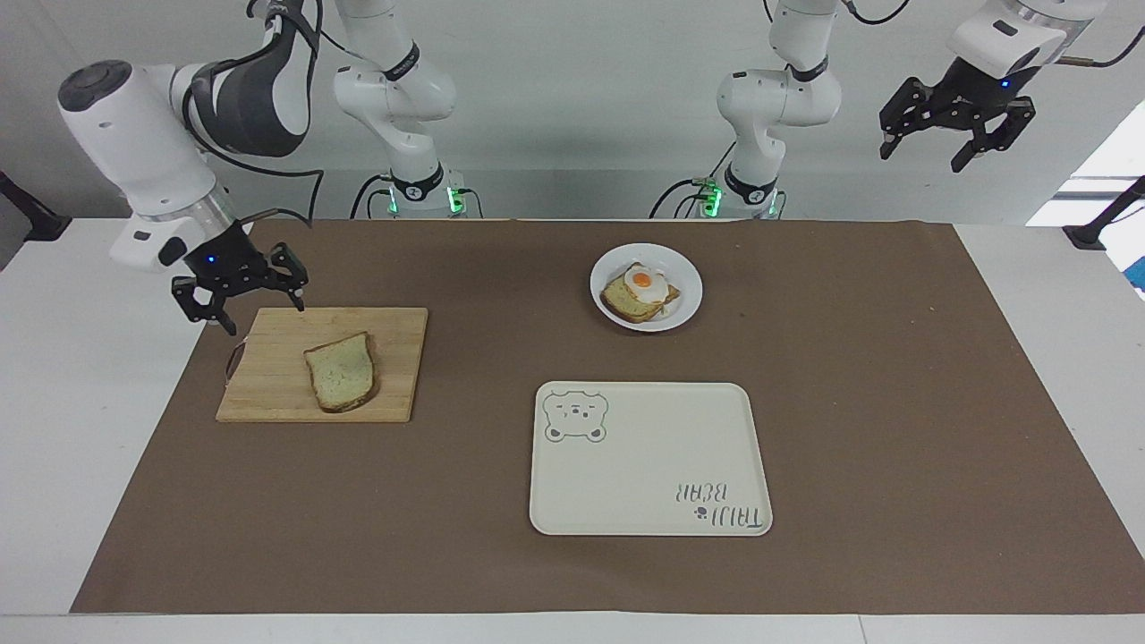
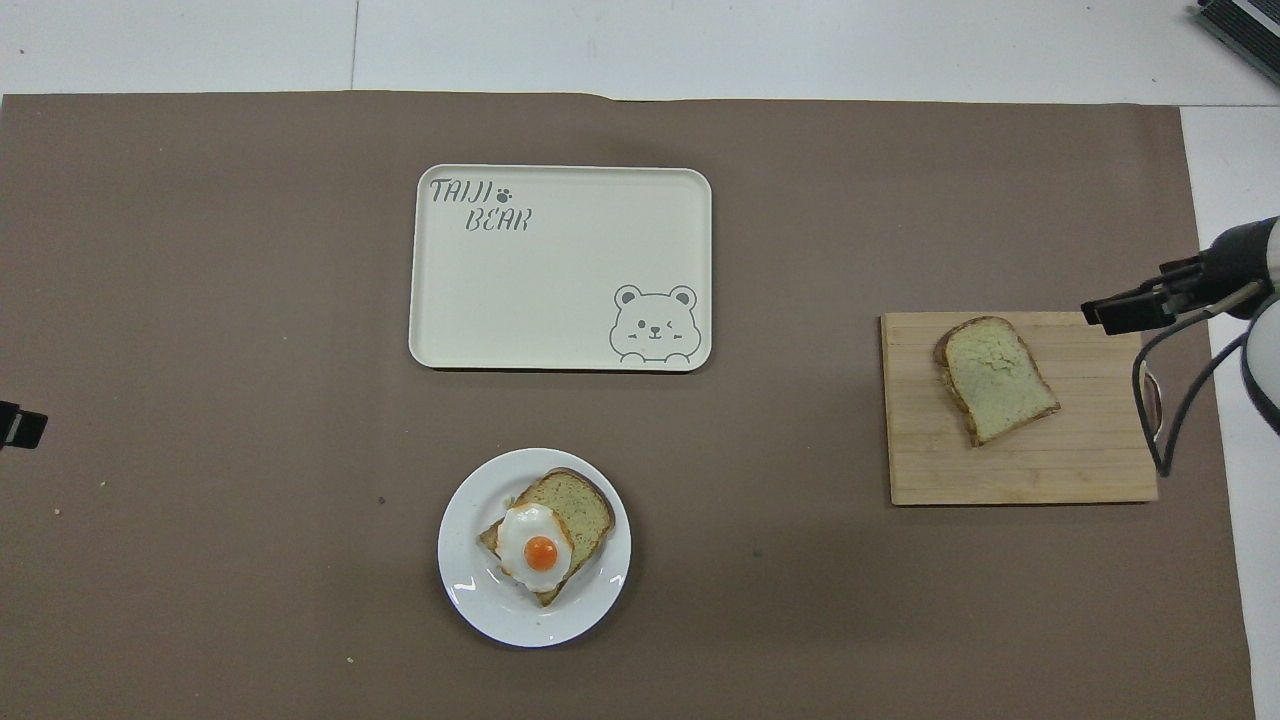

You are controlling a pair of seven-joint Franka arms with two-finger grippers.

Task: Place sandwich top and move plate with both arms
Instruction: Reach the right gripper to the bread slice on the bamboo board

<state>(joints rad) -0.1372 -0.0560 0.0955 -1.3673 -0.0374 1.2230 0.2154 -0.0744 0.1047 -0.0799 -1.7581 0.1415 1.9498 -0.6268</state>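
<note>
Bread slice (image 1: pixel 341 372) flat on cutting board (image 1: pixel 268 385), at nine o'clock from plate (image 1: pixel 684 304) in facing view. Right gripper (image 1: pixel 240 302) over board's corner, fingers spread, holding nothing. Left gripper (image 1: pixel 955 134) waiting high, released. Egg toast (image 1: pixel 637 293) on plate; tray (image 1: pixel 626 501) at six o'clock.

A white surface (image 1: pixel 54 376) carries a brown mat (image 1: pixel 894 402). On the mat lie a wooden cutting board (image 1: pixel 277 358) near the right arm's end, a white plate (image 1: pixel 684 309) and a cream tray (image 1: pixel 662 447) mid-surface.
</note>
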